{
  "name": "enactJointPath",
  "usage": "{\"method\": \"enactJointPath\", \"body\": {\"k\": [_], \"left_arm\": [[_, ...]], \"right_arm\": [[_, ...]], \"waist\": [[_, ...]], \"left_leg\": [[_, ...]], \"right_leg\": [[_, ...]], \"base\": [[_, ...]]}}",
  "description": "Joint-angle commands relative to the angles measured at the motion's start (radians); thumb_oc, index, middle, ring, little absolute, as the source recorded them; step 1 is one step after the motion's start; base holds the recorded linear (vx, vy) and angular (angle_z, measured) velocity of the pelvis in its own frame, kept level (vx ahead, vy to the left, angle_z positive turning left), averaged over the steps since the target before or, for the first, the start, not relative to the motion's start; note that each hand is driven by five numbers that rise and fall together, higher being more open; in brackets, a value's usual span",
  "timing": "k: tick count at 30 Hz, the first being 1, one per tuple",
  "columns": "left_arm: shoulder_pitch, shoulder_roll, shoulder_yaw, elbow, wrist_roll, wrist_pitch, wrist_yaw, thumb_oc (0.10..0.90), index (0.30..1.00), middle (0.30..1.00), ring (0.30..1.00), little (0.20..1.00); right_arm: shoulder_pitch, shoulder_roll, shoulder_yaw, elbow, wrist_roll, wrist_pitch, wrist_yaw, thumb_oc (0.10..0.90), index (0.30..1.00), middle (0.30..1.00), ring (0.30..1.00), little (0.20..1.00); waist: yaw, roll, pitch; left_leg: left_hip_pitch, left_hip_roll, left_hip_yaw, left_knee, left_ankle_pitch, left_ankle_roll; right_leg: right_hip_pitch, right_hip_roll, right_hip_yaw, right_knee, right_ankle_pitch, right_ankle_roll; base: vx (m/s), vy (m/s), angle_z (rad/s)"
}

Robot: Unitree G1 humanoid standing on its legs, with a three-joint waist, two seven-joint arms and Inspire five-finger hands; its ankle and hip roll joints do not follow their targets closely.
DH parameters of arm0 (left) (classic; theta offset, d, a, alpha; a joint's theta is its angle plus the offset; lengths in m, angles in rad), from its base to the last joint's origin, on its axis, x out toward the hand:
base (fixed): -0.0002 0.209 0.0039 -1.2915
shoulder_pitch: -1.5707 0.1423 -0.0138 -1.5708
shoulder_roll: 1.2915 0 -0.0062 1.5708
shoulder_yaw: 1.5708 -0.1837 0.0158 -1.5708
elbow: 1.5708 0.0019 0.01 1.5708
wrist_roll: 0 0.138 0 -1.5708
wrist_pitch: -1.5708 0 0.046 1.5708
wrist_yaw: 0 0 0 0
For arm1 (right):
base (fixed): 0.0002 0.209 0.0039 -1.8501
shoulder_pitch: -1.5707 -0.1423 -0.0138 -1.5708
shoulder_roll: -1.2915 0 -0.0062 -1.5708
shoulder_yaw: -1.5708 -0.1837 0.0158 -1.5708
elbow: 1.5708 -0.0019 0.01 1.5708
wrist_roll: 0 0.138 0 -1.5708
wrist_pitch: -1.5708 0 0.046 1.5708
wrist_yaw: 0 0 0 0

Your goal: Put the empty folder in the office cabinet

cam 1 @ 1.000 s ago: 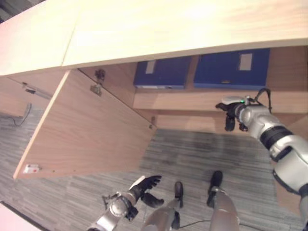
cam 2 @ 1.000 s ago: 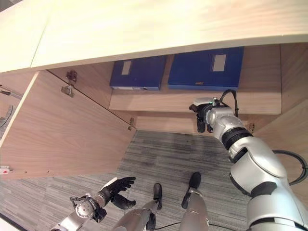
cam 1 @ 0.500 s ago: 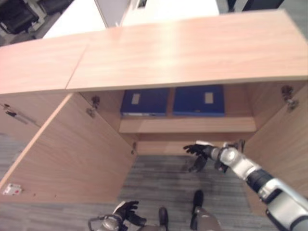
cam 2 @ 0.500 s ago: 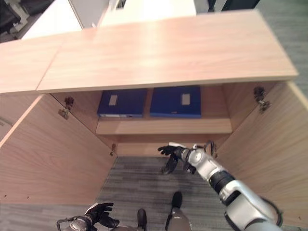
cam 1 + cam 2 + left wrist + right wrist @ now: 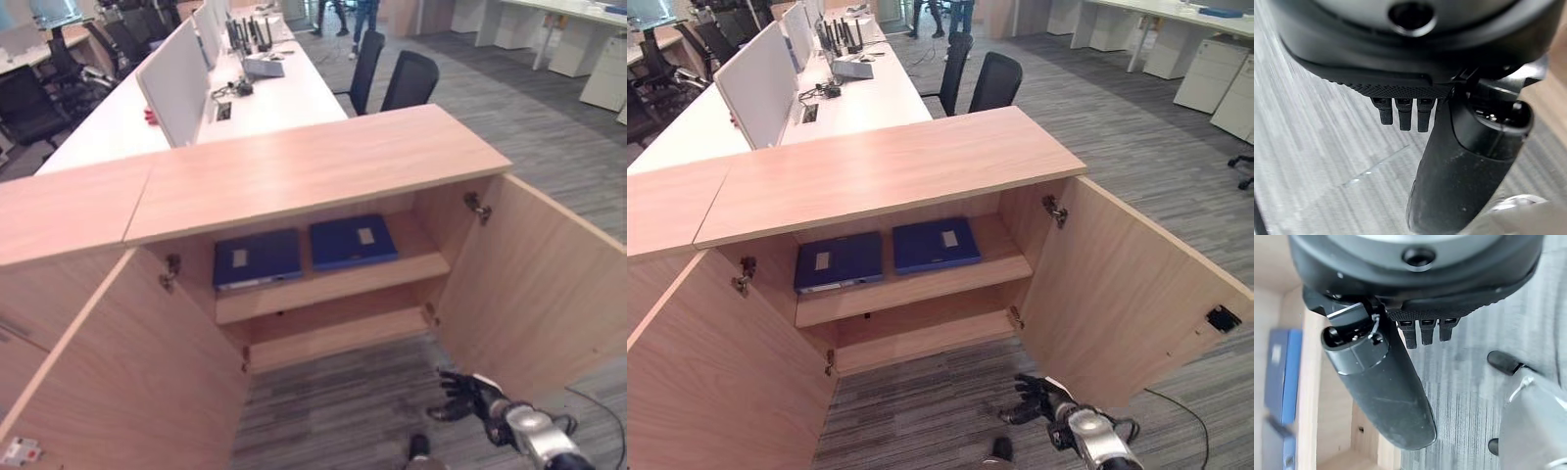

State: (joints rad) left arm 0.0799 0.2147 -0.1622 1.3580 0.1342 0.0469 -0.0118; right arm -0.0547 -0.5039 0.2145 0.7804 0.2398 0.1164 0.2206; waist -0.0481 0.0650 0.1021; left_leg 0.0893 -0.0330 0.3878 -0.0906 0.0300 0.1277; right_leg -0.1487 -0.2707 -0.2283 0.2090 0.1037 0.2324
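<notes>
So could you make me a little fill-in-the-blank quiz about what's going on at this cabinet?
1. Both doors of the wooden cabinet stand ____.
2. ____ blue folders lie flat side by side on its upper shelf.
3. The right hand, low over the carpet before the cabinet, holds ____.
4. Behind the cabinet stand two ____ office chairs.

Missing words: open; two; nothing; black
</notes>
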Motion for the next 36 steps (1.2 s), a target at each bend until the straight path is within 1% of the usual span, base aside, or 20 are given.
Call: {"method": "enactJointPath", "body": {"k": [1,2,3,4,6,8,11,12,15,16,19,21,23,26,27,29,30,31,34,36], "left_arm": [[-0.053,0.043,0.004,0.046,0.050,0.000,-0.001,0.800,0.900,0.900,0.900,0.900],[-0.052,0.044,0.002,0.047,0.054,-0.003,-0.003,0.800,0.900,0.900,0.900,0.900],[-0.051,0.044,0.000,0.048,0.058,-0.004,-0.004,0.800,0.900,0.900,0.900,0.900],[-0.054,0.045,-0.002,0.047,0.063,-0.001,-0.006,0.800,0.900,0.900,0.900,0.900],[-0.057,0.049,0.008,0.051,0.061,-0.002,-0.004,0.800,0.900,0.900,0.900,0.900],[-0.063,0.055,0.021,0.060,0.068,0.000,-0.001,0.800,0.900,0.900,0.900,0.900],[-0.094,0.061,0.025,0.073,0.083,-0.001,0.018,0.800,0.900,0.900,0.900,0.900],[-0.094,0.061,0.024,0.073,0.083,-0.001,0.018,0.800,0.900,0.900,0.900,0.900],[-0.117,0.057,0.020,0.076,0.079,-0.003,0.031,0.800,0.900,0.900,0.900,0.900],[-0.127,0.054,0.017,0.078,0.074,-0.005,0.037,0.800,0.900,0.900,0.900,0.900],[-0.128,0.050,0.017,0.083,0.074,-0.004,0.043,0.800,0.900,0.900,0.900,0.900],[-0.127,0.053,0.026,0.101,0.086,0.003,0.048,0.800,0.900,0.900,0.900,0.900],[-0.126,0.055,0.032,0.105,0.087,0.004,0.049,0.800,0.900,0.900,0.900,0.900],[-0.118,0.058,0.050,0.104,0.086,-0.001,0.059,0.800,0.900,0.900,0.900,0.900],[-0.143,0.039,0.036,0.083,0.053,0.007,0.064,0.800,0.900,0.900,0.900,0.900],[-0.146,0.028,0.028,0.073,0.038,0.007,0.064,0.800,0.900,0.900,0.900,0.900],[-0.142,0.016,0.018,0.054,0.017,0.007,0.060,0.800,0.900,0.900,0.900,0.900],[-0.142,0.016,0.019,0.054,0.017,0.007,0.060,0.800,0.900,0.900,0.900,0.900],[-0.130,0.006,-0.001,0.031,-0.002,0.000,0.061,0.800,0.900,0.900,0.900,0.900],[-0.128,0.015,-0.011,0.018,-0.005,0.000,0.060,0.800,0.900,0.900,0.900,0.900]], "right_arm": [[-0.070,-0.002,-0.026,-0.055,0.039,-0.069,-0.038,0.800,0.900,0.900,0.900,0.900],[-0.053,0.001,-0.038,-0.067,0.045,-0.070,-0.045,0.800,0.900,0.900,0.900,0.900],[-0.033,0.012,-0.049,-0.072,0.051,-0.070,-0.051,0.800,0.900,0.900,0.900,0.900],[-0.024,0.025,-0.060,-0.065,0.065,-0.070,-0.067,0.800,0.900,0.900,0.900,0.900],[-0.006,0.041,-0.069,-0.060,0.085,-0.074,-0.081,0.800,0.900,0.900,0.900,0.900],[0.026,0.053,-0.080,-0.083,0.091,-0.075,-0.090,0.800,0.900,0.900,0.900,0.900],[0.083,0.070,-0.122,-0.116,0.127,-0.096,-0.135,0.800,0.900,0.900,0.900,0.900],[0.083,0.070,-0.122,-0.116,0.127,-0.096,-0.136,0.800,0.900,0.900,0.900,0.900],[0.110,0.076,-0.163,-0.110,0.146,-0.111,-0.185,0.800,0.900,0.900,0.900,0.900],[0.122,0.068,-0.193,-0.121,0.141,-0.115,-0.214,0.800,0.900,0.900,0.900,0.900],[0.126,0.060,-0.216,-0.140,0.132,-0.122,-0.244,0.800,0.900,0.900,0.900,0.900],[0.132,0.037,-0.251,-0.201,0.119,-0.127,-0.274,0.800,0.900,0.900,0.900,0.900],[0.134,0.029,-0.262,-0.221,0.119,-0.129,-0.281,0.800,0.900,0.900,0.900,0.900],[0.129,-0.010,-0.295,-0.275,0.115,-0.137,-0.298,0.800,0.900,0.900,0.900,0.900],[0.099,-0.037,-0.287,-0.290,0.125,-0.141,-0.299,0.800,0.900,0.900,0.900,0.900],[0.088,-0.052,-0.284,-0.312,0.123,-0.140,-0.300,0.800,0.900,0.900,0.900,0.900],[0.062,-0.079,-0.281,-0.326,0.127,-0.145,-0.301,0.800,0.900,0.900,0.900,0.900],[0.062,-0.079,-0.281,-0.326,0.127,-0.146,-0.301,0.800,0.900,0.900,0.900,0.900],[0.016,-0.131,-0.277,-0.336,0.115,-0.153,-0.303,0.800,0.900,0.900,0.900,0.900],[-0.030,-0.188,-0.269,-0.333,0.085,-0.152,-0.306,0.800,0.900,0.900,0.900,0.900]], "waist": [[-0.012,-0.051,-0.038],[-0.014,-0.055,-0.044],[-0.019,-0.063,-0.055],[-0.027,-0.073,-0.057],[-0.041,-0.083,-0.069],[-0.054,-0.091,-0.081],[-0.090,-0.106,-0.098],[-0.090,-0.106,-0.098],[-0.116,-0.113,-0.109],[-0.131,-0.115,-0.120],[-0.138,-0.116,-0.128],[-0.148,-0.117,-0.137],[-0.149,-0.116,-0.138],[-0.150,-0.115,-0.143],[-0.150,-0.114,-0.147],[-0.148,-0.112,-0.145],[-0.141,-0.112,-0.142],[-0.141,-0.112,-0.142],[-0.122,-0.112,-0.133],[-0.107,-0.111,-0.126]], "left_leg": [[0.039,-0.020,-0.150,0.003,-0.156,-0.083],[0.038,-0.018,-0.134,0.003,-0.159,-0.085],[0.038,-0.018,-0.115,0.003,-0.165,-0.088],[0.040,-0.013,-0.090,0.003,-0.164,-0.090],[0.039,-0.003,-0.060,0.003,-0.164,-0.095],[0.044,0.010,-0.033,0.003,-0.169,-0.101],[0.051,0.034,-0.012,0.003,-0.166,-0.118],[0.051,0.034,-0.012,0.003,-0.166,-0.118],[0.052,0.055,-0.002,0.003,-0.161,-0.132],[0.054,0.066,0.003,0.003,-0.158,-0.142],[0.056,0.079,0.008,0.003,-0.156,-0.150],[0.059,0.096,0.018,0.003,-0.149,-0.164],[0.061,0.101,0.020,0.003,-0.147,-0.167],[0.065,0.117,0.034,0.003,-0.139,-0.179],[0.066,0.127,0.040,0.003,-0.130,-0.188],[0.063,0.133,0.040,0.003,-0.124,-0.194],[0.058,0.141,0.033,0.003,-0.114,-0.200],[0.058,0.141,0.033,0.003,-0.114,-0.200],[0.047,0.153,0.015,0.003,-0.095,-0.214],[0.041,0.159,0.004,0.003,-0.083,-0.221]], "right_leg": [[0.039,-0.028,0.005,-0.111,0.052,-0.016],[0.053,-0.030,-0.008,-0.124,0.056,-0.011],[0.076,-0.020,-0.016,-0.160,0.057,-0.010],[0.074,-0.005,-0.011,-0.193,0.064,-0.009],[0.078,0.028,0.015,-0.255,0.065,-0.005],[0.081,0.054,0.046,-0.281,0.061,-0.008],[0.084,0.089,0.071,-0.291,0.036,-0.021],[0.084,0.089,0.071,-0.291,0.036,-0.021],[0.086,0.109,0.081,-0.293,0.019,-0.028],[0.090,0.123,0.085,-0.296,0.009,-0.032],[0.092,0.134,0.091,-0.296,-0.003,-0.037],[0.094,0.154,0.101,-0.296,-0.019,-0.045],[0.095,0.159,0.104,-0.296,-0.023,-0.048],[0.096,0.174,0.106,-0.296,-0.036,-0.053],[0.100,0.183,0.107,-0.296,-0.045,-0.059],[0.101,0.186,0.104,-0.296,-0.051,-0.063],[0.103,0.191,0.098,-0.296,-0.059,-0.068],[0.103,0.191,0.098,-0.296,-0.059,-0.068],[0.112,0.200,0.079,-0.296,-0.076,-0.078],[0.117,0.203,0.066,-0.296,-0.085,-0.083]], "base": [[0.02,-0.081,-0.57],[0.04,-0.093,-0.64],[0.04,-0.127,-0.56],[0.04,-0.143,-0.45],[0.04,-0.161,-0.67],[0.06,-0.152,-1.17],[0.07,-0.173,-0.61],[0.07,-0.171,-0.29],[0.07,-0.164,-0.20],[0.08,-0.148,-0.16],[0.07,-0.135,-0.08],[0.08,-0.157,0.00],[0.05,-0.106,-0.05],[0.07,-0.122,-0.13],[0.07,-0.107,-0.11],[0.04,-0.111,-0.06],[0.02,-0.108,-0.03],[0.02,-0.108,-0.02],[0.01,-0.097,0.09],[0.01,-0.106,0.27]]}}
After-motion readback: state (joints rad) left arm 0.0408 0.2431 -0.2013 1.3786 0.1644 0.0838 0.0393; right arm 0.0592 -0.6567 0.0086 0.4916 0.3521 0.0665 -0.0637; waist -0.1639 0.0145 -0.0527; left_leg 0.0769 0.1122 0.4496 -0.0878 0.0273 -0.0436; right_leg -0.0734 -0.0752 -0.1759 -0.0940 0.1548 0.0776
